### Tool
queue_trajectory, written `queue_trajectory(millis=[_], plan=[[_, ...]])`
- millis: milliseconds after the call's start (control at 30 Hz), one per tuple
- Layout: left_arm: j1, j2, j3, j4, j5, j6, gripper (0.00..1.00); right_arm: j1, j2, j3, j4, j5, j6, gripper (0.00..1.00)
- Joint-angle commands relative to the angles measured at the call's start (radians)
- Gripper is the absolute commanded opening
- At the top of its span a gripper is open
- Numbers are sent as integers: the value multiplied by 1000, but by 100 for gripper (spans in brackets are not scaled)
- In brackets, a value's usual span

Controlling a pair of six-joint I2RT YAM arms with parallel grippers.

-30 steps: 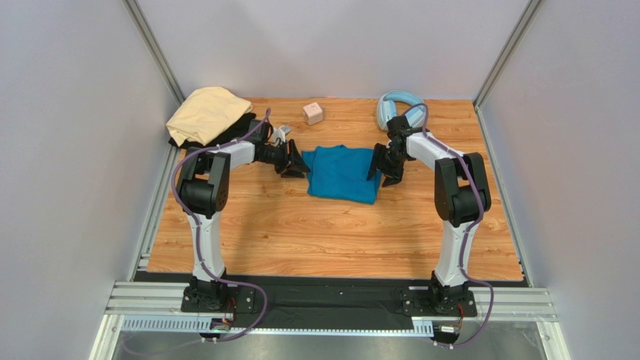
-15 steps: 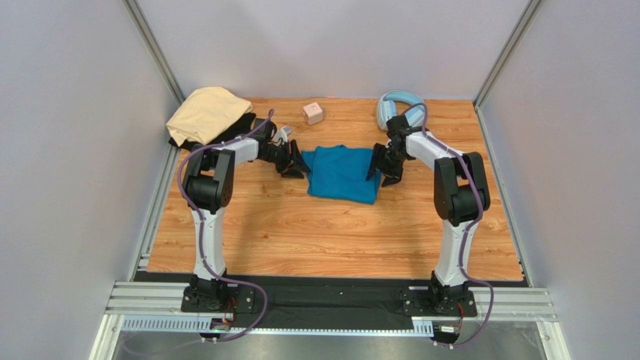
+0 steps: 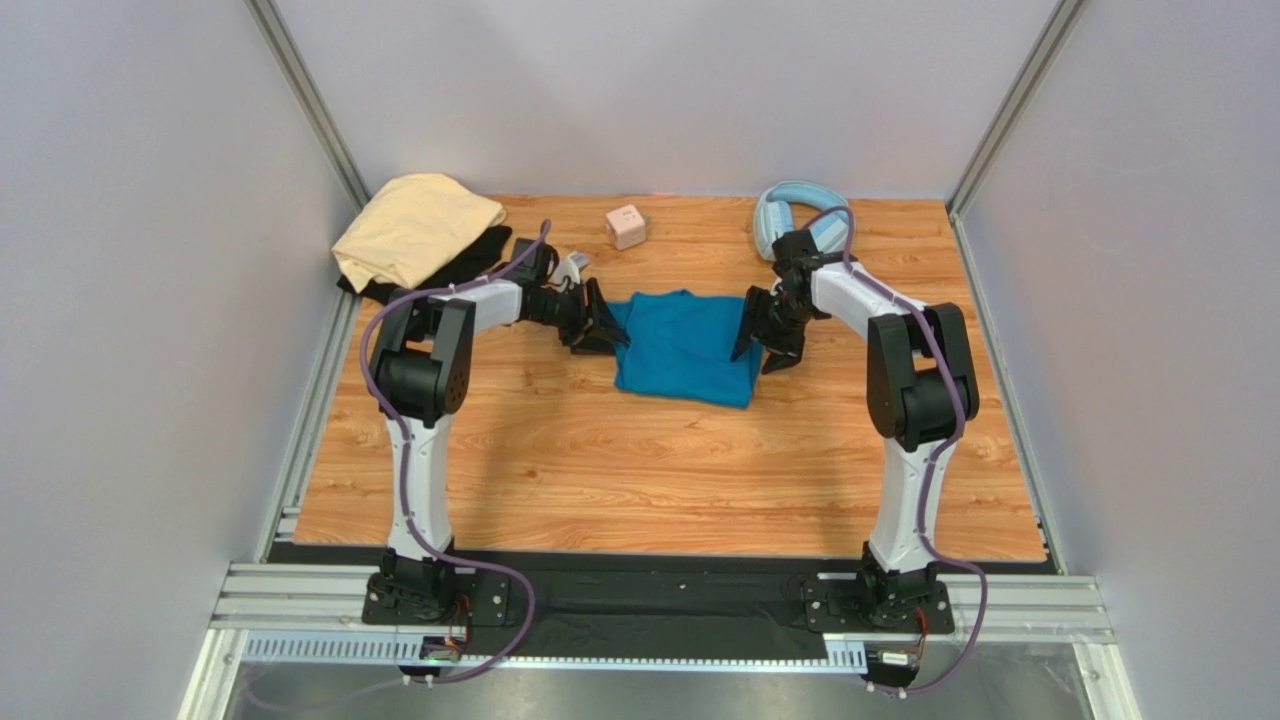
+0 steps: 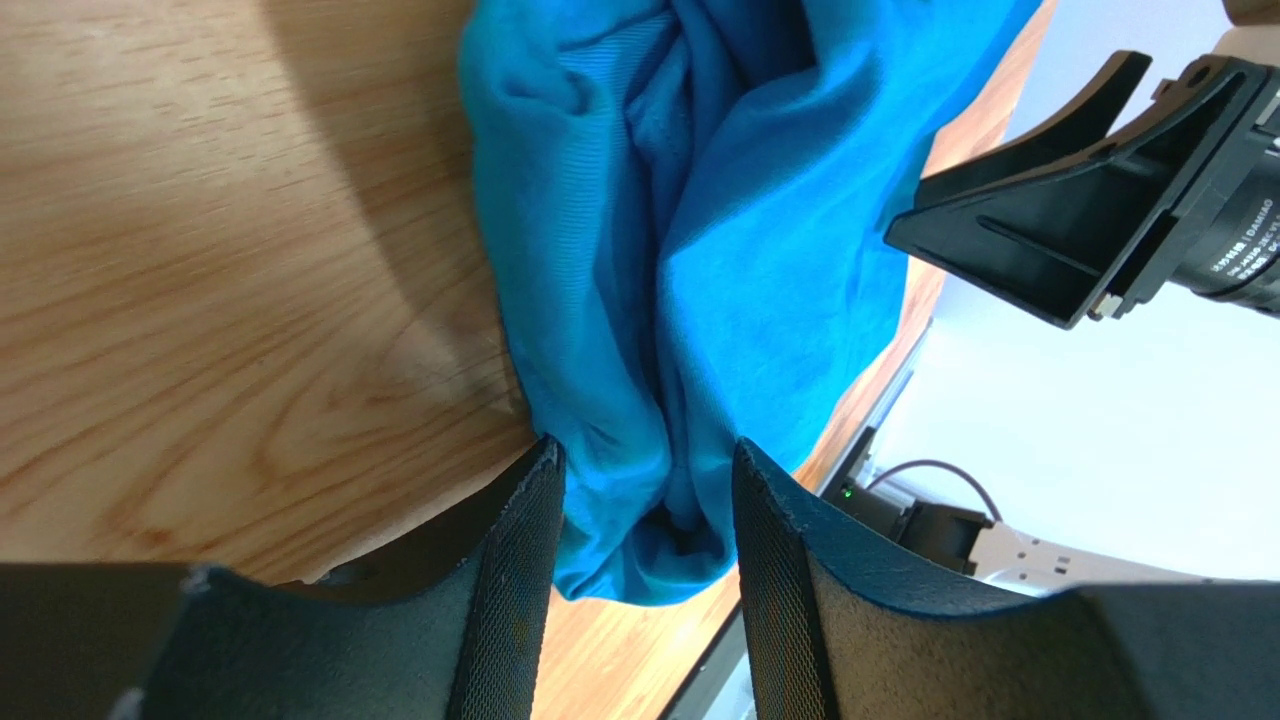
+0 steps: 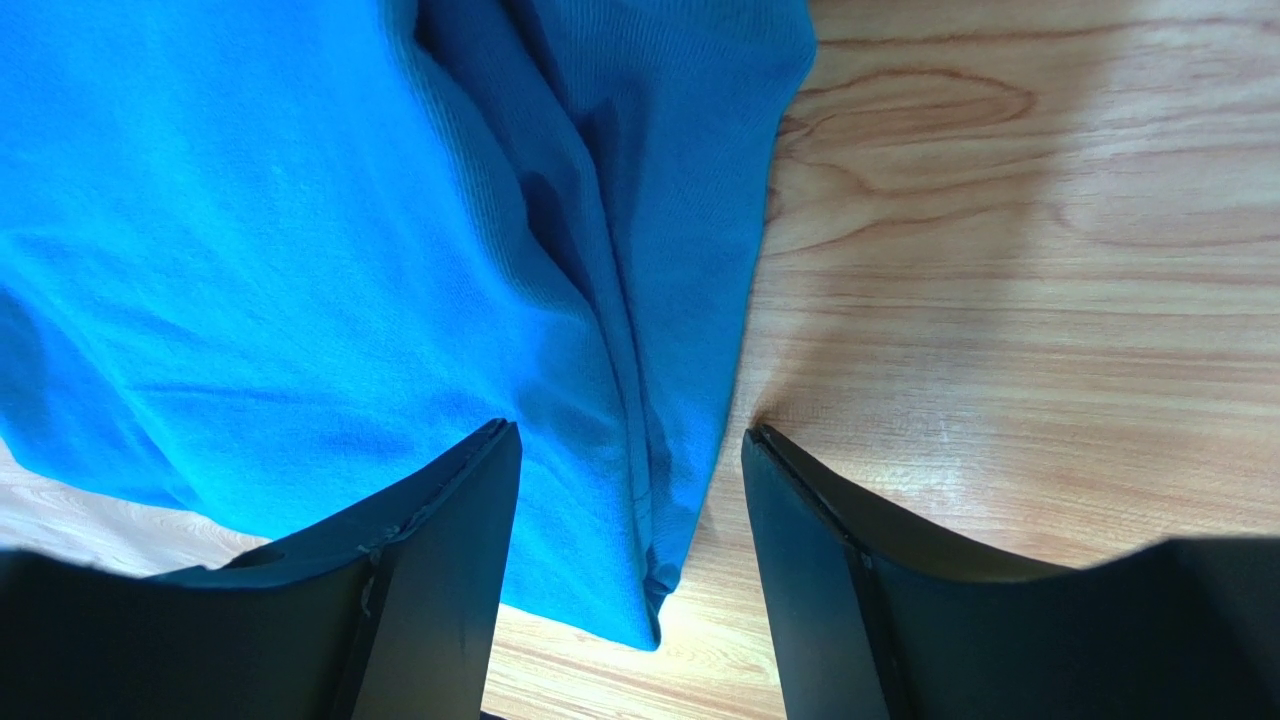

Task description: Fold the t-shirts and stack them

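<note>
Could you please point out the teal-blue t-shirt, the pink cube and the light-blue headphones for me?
teal-blue t-shirt (image 3: 684, 348): top external view, middle of the cloth.
pink cube (image 3: 627, 227): top external view, its top face.
light-blue headphones (image 3: 796, 191): top external view, the headband.

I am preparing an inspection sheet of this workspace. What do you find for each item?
Surface: wooden table, no damage seen.
Job's things: blue t-shirt lies partly folded in the middle; tan t-shirt is stacked on the black t-shirt at the far left corner, both folded.
Clutter: pink cube and headphones at the far edge.
Grippers: left gripper open, with the blue t-shirt's edge between its fingers; right gripper open, astride the opposite edge.
Cables: purple cables loop along both arms, with no snag seen.
Surroundings: grey walls, metal rail at the near edge; nothing else seen.
</note>
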Motion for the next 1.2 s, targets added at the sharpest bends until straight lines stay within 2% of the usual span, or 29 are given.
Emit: queue_trajectory(millis=[0,433,867,967,1167], plan=[[-13,5,-11,48,19,-43,52,2,13,22,-4,-10,-10,62],[-105,59,101,-59,-9,9,52,3,19,45,-12,-19,-3,62],[-148,46,52,-73,-72,17,51,3,13,35,-15,-20,-12,61],[-152,54,55,-79,-78,17,51,5,-28,17,-7,22,-12,61],[-201,95,161,-152,-93,41,51,6,-164,22,-27,88,-12,62]])
